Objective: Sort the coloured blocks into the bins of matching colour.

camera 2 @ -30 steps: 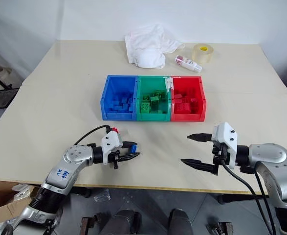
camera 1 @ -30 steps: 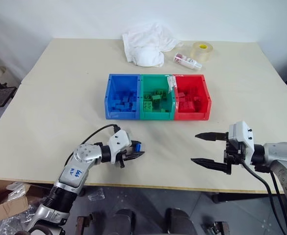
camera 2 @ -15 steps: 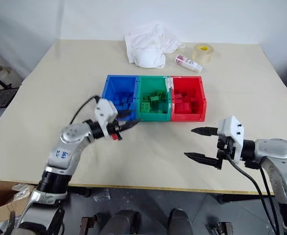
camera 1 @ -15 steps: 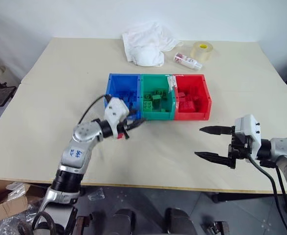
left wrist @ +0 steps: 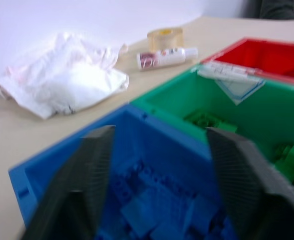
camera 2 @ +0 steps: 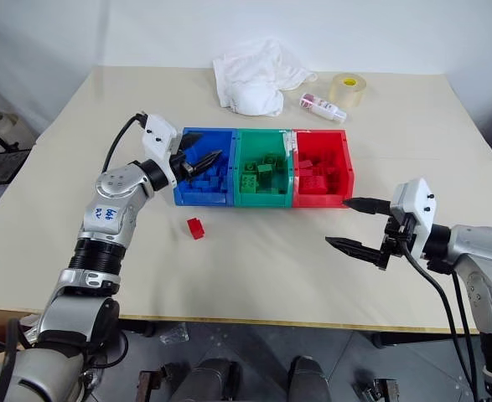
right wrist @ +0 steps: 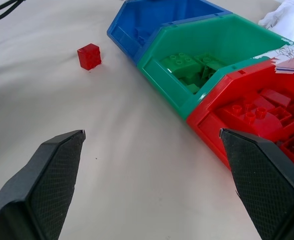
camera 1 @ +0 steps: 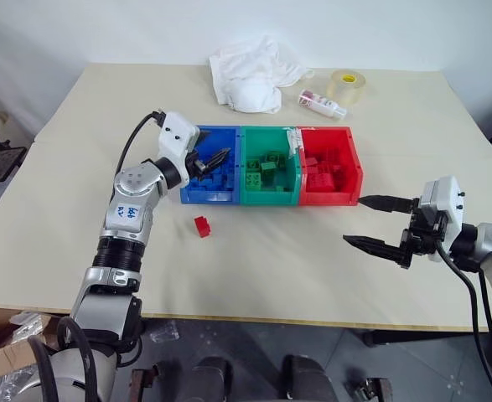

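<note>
1. Now that the left gripper [camera 1: 214,159] has risen from the table's near edge to the blue bin [camera 1: 197,194], its fingers have opened and hold nothing.
2. So the blue block it carried is likely dropped in.
3. One red block [camera 1: 202,226] lies on the table [camera 1: 78,142] before the bins.
4. The right gripper [camera 1: 378,223] hangs wide open, empty, near the red bin [camera 1: 352,166].

The left gripper [camera 1: 214,159] hangs with fingers apart over the blue bin [camera 1: 209,166]. A red block [camera 1: 202,226] lies on the surface [camera 1: 86,151] just near of it. The right gripper [camera 1: 378,223] is open, right of the red bin [camera 1: 328,166].
</note>
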Robot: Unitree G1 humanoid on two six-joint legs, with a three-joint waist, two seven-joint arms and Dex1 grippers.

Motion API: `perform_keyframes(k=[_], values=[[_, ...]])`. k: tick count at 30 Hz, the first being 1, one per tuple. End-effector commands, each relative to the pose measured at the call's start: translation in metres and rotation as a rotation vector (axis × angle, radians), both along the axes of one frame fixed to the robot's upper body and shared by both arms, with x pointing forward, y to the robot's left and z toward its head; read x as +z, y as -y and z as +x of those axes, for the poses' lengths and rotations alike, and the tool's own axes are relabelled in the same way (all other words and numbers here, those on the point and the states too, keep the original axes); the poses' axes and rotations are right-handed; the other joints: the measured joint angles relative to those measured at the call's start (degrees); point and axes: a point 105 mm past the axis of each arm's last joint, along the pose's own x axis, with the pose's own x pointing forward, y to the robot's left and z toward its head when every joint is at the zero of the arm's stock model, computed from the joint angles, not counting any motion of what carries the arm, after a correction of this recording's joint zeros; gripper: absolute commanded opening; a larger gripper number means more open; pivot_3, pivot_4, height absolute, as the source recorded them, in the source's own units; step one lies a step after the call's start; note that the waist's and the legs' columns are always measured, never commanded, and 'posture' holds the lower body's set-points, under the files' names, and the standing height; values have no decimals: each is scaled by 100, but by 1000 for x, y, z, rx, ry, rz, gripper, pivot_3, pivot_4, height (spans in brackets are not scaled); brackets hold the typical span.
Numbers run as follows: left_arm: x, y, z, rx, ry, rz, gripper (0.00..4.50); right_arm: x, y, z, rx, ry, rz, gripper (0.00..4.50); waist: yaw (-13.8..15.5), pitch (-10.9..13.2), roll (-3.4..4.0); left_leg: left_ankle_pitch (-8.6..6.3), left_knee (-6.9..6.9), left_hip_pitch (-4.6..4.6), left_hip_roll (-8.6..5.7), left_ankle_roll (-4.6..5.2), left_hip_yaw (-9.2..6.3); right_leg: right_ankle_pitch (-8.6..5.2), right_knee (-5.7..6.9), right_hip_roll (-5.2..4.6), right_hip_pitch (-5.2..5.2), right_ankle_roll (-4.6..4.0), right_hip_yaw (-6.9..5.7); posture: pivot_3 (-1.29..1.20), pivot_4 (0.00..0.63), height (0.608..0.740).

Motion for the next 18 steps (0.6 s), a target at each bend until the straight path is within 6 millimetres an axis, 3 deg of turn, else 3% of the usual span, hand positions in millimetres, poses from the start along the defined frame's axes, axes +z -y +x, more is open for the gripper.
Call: perform_keyframes(k=[1,5,9,18], values=[[16,-3,-6,-22,67,10,4493,12,1,1,12,53,7,4500,-2,0,0,0,1,0,5,0,0,0,0,0,0,0,1,0,150,740],[11,-7,-21,-95,59,44,4493,12,0,3,33,46,7,4500,-13,0,0,0,0,0,7,0,0,0,1,0,-2,0,0,0,150,740],[3,-22,-53,-209,20,103,4493,11,-2,6,72,31,-3,4500,-82,0,0,0,-2,0,18,0,1,0,2,0,-4,0,2,0,150,740],[-22,-78,-122,-272,-169,262,4493,11,-9,18,173,-9,-44,4500,-162,0,0,0,-5,1,22,0,-5,0,-1,-4,-4,-1,8,0,150,740]])
